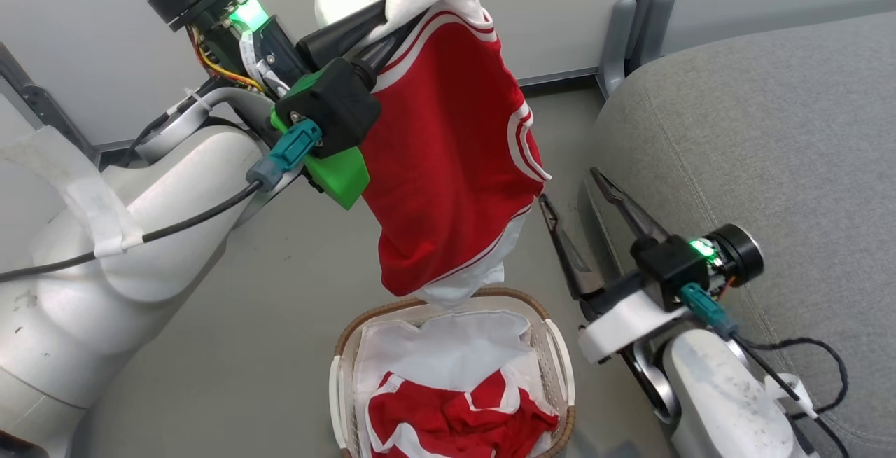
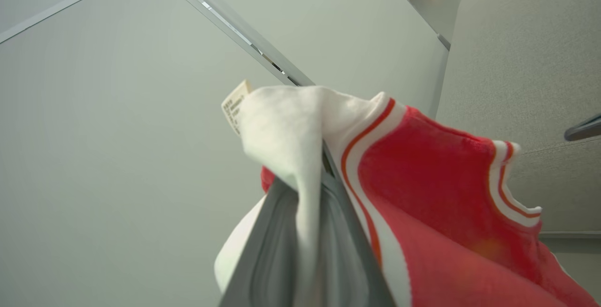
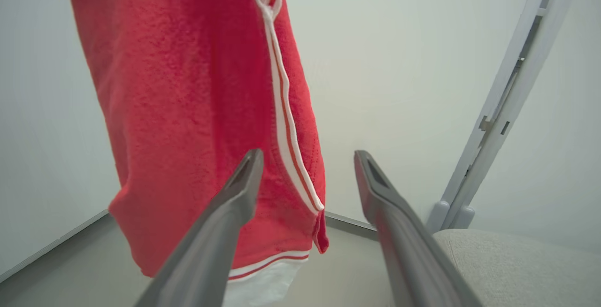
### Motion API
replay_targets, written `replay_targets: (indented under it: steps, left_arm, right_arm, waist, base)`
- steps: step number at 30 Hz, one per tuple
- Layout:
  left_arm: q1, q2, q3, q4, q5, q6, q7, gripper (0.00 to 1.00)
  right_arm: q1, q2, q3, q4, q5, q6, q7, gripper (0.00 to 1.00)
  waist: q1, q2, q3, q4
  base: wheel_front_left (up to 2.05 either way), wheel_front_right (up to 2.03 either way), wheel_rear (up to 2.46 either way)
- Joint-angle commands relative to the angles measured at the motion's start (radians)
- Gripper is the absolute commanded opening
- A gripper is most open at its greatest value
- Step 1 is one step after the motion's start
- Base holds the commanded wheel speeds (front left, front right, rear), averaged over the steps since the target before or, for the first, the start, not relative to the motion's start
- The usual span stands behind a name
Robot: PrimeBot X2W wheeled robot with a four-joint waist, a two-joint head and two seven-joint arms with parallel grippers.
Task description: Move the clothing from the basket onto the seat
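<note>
1. One left gripper [image 1: 395, 13], two long dark fingers, raised high: clamped tight on the white collar of entry 2
2. One bright red sports garment [image 1: 448, 164], white stripes and hem: hanging free above the basket, beside the seat, not on it
3. One oval cream-white perforated plastic basket [image 1: 350, 335], brown rim: on the grey floor [image 1: 266, 318], holding a white liner sheet [image 1: 448, 353] and a crumpled second red garment [image 1: 448, 419]
4. One large grey fabric seat [image 1: 770, 129]: right of the basket
5. One right gripper [image 1: 568, 186]: fingers spread wide, holding nothing, between the hanging garment and the seat
</note>
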Motion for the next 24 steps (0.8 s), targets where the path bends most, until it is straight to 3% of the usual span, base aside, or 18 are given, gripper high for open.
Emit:
replay_targets:
  steps: [1,12,24]
  left_arm:
    - [-0.017,-0.001,-0.003,-0.003,-0.005,0.002,-0.002,0.00]
    - [-0.025,-0.021,-0.031,-0.020,-0.008,0.002,-0.010,0.00]
    - [-0.014,-0.040,-0.104,-0.058,-0.025,0.002,-0.020,0.00]
  right_arm:
    - [-0.031,-0.004,0.023,0.019,-0.017,-0.001,-0.005,1.00]
    - [-0.256,-0.058,0.153,0.175,-0.034,-0.001,-0.005,1.00]
    - [-0.356,-0.076,0.265,0.264,0.032,-0.001,-0.005,1.00]
  waist:
    - [0.0001,0.0000,0.001,0.004]
    - [0.0001,0.0000,0.010,0.031]
    - [0.0001,0.0000,0.009,0.053]
  base:
    - [0.00,0.00,0.00]
    - [0.00,0.00,0.00]
    - [0.00,0.00,0.00]
